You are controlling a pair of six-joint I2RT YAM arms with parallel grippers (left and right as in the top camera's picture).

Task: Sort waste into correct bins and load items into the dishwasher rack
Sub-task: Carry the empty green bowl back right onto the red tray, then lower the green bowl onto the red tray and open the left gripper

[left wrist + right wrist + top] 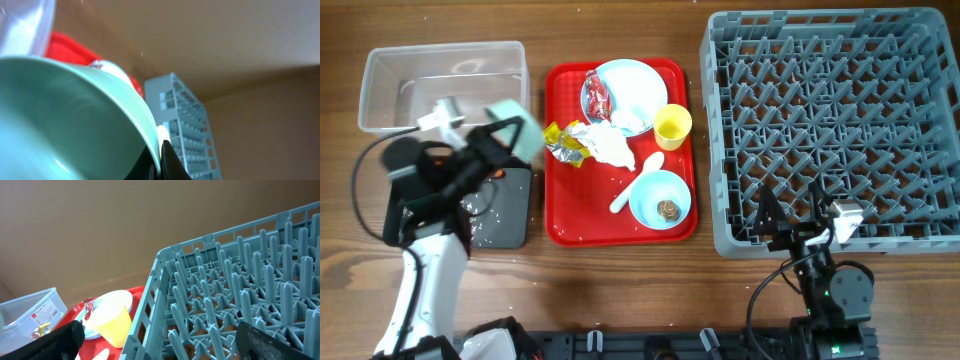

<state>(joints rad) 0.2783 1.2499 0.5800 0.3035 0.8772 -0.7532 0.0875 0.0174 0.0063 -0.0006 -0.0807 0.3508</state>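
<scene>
Left pincer: clamping shut on the pale green bowl, which is tilting.
Around bowl: clear tub lying at 10 o'clock, black tray at 6.
In the way: red tray sitting at 3 o'clock, before the rack.
Right pincer: gaping wide, empty, over the rack's near edge.

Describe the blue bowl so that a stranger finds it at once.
From overhead, the large grey rack fills the right; the red tray lies just left of it. The light-blue bowl sits in the tray's lower right corner. Unlike the plate and yellow cup above, it holds a small brown lump.
</scene>
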